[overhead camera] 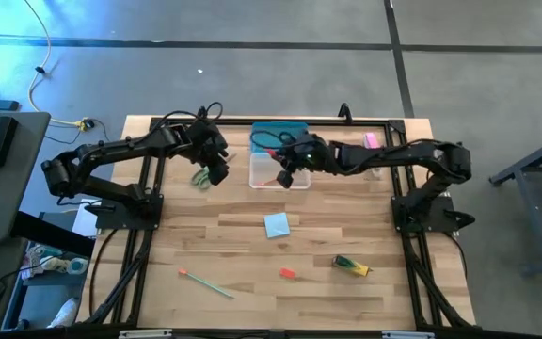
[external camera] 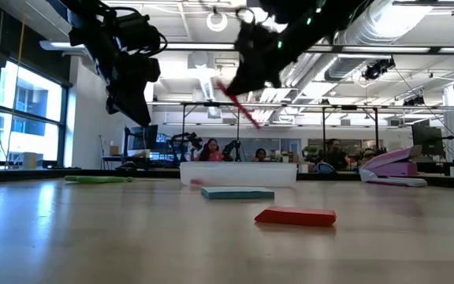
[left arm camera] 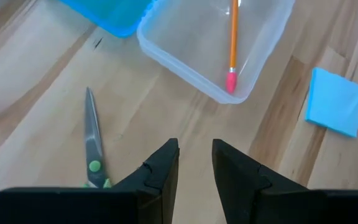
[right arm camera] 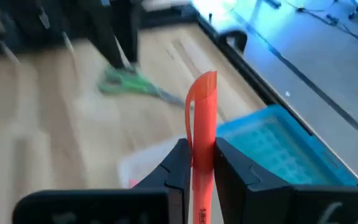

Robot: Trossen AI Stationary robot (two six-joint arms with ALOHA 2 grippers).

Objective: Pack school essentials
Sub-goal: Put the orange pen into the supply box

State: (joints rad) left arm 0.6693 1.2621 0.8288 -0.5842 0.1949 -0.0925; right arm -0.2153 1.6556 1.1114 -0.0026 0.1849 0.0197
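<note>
Wood surface [overhead camera: 252, 254] spans the middle of the high view, its near half largely open, and both dark arms reach in over its far half.

Clear plastic box [overhead camera: 278, 169] sits near the far edge, its blue lid [overhead camera: 278, 134] lying just behind it. An orange pencil [left arm camera: 233, 40] with a pink tip lies inside the box.

Left jaws [overhead camera: 218, 172] hang just left of the box, slightly parted and holding nothing. Green-handled scissors [overhead camera: 200, 178] lie flat on the surface right beside and below them, blade pointing toward the lid.

Right jaws [overhead camera: 287, 178] hover above the box, clenched on a red pen [right arm camera: 204, 134] that stands up between them; in the low view the pen [external camera: 239, 105] slants down over the box, well clear of the surface.

Light-blue note pad [overhead camera: 277, 225] lies in front of the box, apart from it. Yellow-green crayon pack [overhead camera: 351, 266] rests farther forward on the right. Green pink-tipped pencil [overhead camera: 206, 282] lies slantwise toward the near left. Small red piece [overhead camera: 288, 273] sits between pencil and crayon pack. A pink bar [overhead camera: 372, 141] lies at the far right edge.
</note>
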